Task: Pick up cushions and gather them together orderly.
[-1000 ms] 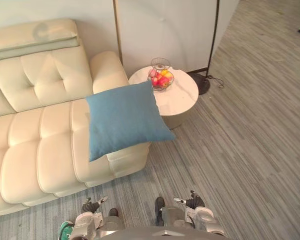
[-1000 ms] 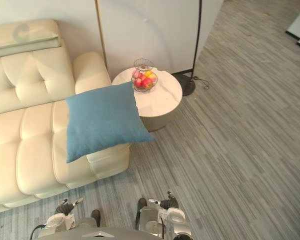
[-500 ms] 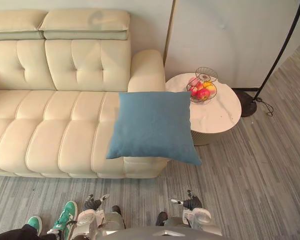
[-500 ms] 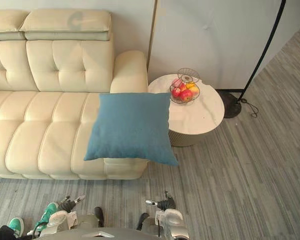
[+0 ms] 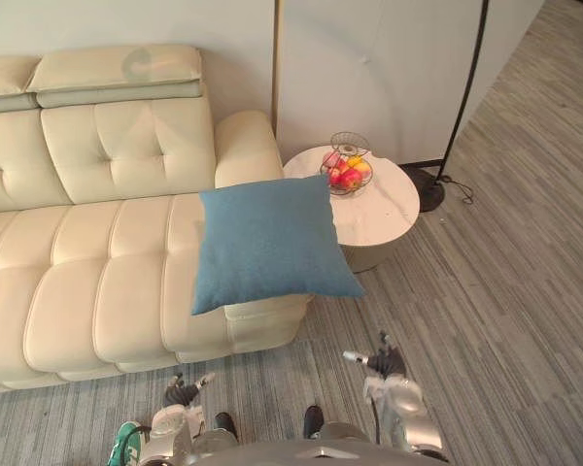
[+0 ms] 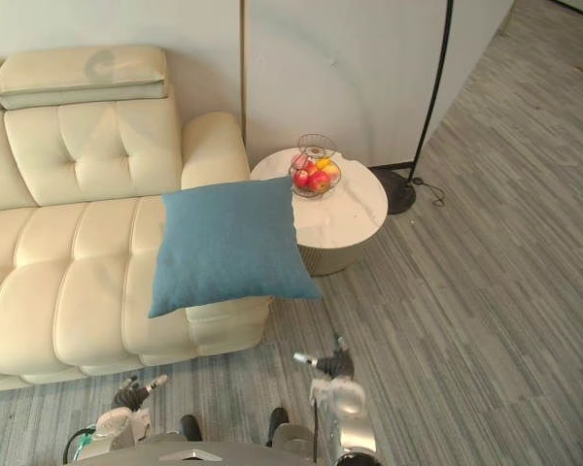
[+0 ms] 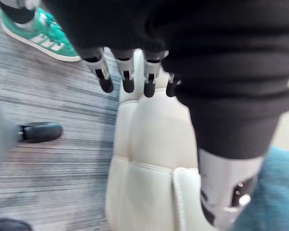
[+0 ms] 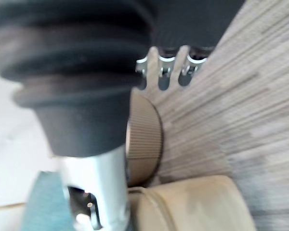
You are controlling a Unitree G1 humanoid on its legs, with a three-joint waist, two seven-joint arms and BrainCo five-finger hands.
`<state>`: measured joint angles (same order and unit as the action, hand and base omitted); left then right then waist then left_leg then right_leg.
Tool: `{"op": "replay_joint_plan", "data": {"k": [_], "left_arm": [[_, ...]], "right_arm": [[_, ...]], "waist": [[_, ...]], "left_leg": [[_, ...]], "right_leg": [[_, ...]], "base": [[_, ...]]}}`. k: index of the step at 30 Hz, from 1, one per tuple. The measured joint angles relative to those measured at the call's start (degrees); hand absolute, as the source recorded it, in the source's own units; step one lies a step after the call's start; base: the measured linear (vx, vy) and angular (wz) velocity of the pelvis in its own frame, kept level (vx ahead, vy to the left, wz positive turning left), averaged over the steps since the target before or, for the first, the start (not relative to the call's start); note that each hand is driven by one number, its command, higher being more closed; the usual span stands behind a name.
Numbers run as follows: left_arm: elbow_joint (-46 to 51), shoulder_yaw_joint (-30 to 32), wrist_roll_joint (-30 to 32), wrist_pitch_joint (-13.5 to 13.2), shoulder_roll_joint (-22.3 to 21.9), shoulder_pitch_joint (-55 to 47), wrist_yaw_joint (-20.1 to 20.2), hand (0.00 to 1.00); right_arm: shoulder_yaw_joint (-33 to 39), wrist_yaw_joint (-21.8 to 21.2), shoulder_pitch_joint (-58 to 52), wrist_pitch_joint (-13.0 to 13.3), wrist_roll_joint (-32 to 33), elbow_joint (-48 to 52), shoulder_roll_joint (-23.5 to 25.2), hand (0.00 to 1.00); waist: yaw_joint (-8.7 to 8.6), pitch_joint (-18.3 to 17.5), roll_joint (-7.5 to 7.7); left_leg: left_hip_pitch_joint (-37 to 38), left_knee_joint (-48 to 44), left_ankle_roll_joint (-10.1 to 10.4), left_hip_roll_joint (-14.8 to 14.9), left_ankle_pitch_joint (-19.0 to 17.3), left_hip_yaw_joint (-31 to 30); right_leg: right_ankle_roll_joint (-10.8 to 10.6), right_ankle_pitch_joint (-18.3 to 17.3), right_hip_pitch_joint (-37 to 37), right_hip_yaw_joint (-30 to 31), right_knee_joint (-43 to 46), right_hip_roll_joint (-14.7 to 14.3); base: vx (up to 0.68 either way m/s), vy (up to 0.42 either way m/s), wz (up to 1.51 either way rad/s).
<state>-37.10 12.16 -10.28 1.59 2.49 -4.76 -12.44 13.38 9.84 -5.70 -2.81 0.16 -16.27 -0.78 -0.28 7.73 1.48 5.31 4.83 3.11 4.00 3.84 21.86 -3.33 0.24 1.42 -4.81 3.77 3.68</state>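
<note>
As the left hand (image 5: 180,393) hangs low, the right hand (image 5: 383,365) juts forward.

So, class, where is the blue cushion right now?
In the left eye view, the cushion lies mid-frame on the right end of the sofa, overhanging its right side, beside the round table.

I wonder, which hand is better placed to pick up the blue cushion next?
Probably the right hand: it hangs nearer the overhanging corner of the blue cushion; the left hand sits lower.
</note>
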Motion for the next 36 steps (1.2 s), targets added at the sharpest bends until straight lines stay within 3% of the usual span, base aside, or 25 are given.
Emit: {"op": "replay_joint_plan", "data": {"k": [6, 12, 19, 26, 36], "left_arm": [[5.09, 6.14, -3.47, -0.35, 5.75, 1.40, -1.42, 0.00], [4.90, 6.25, -3.64, -0.34, 10.59, 6.40, -2.23, 0.00], [4.83, 0.96, -5.89, -0.43, 10.75, 16.48, -2.66, 0.00], [2.19, -4.94, -7.65, -0.71, 10.80, 25.99, -3.48, 0.00], [-2.11, -12.47, -7.56, -0.59, 7.72, 37.44, -4.46, 0.00]], "right_arm": [[-1.22, -0.03, 6.33, -0.29, 2.24, 0.10, -4.47, 0.00], [-8.17, -3.39, 17.31, -0.84, 3.02, -0.74, -10.14, 0.00], [-10.59, -2.95, 30.92, -1.38, 6.73, -9.04, -13.68, 0.00], [-12.53, -0.92, 42.42, -2.80, 8.65, -17.84, -16.58, 0.00], [-9.35, 4.00, 49.65, -3.69, 8.44, -20.87, -14.89, 0.00]], "waist": [[-0.03, -0.23, -0.29], [1.28, -0.17, -0.40], [1.28, 1.46, -1.67], [1.08, 7.40, -3.36], [-1.32, 13.31, -3.54]], "left_leg": [[-0.23, -0.02, -0.58, -1.28, -0.37, 0.87], [-1.01, -0.36, -1.69, -2.07, 0.01, 1.31], [-8.09, -0.45, -3.61, -2.93, 2.18, -2.35], [-16.71, -4.09, -4.30, -3.28, 2.72, -4.26], [-22.51, -6.47, -5.10, -3.16, 3.38, -4.37]], "right_leg": [[-0.38, 2.68, -0.04, 2.85, -2.62, 0.16], [-0.37, 4.38, 0.71, 3.84, -3.68, 0.34], [-0.29, 6.45, 5.46, 2.21, -4.07, 1.62], [-0.43, 7.52, 12.28, 0.81, -2.27, 2.82], [-0.14, 8.82, 17.01, 0.81, -2.17, 3.05]], "base": [[0.00, 0.034, -0.18], [0.01, 0.016, -0.07], [-0.03, 0.032, 0.30], [-0.06, 0.033, 0.17], [-0.01, 0.006, 0.01]]}}
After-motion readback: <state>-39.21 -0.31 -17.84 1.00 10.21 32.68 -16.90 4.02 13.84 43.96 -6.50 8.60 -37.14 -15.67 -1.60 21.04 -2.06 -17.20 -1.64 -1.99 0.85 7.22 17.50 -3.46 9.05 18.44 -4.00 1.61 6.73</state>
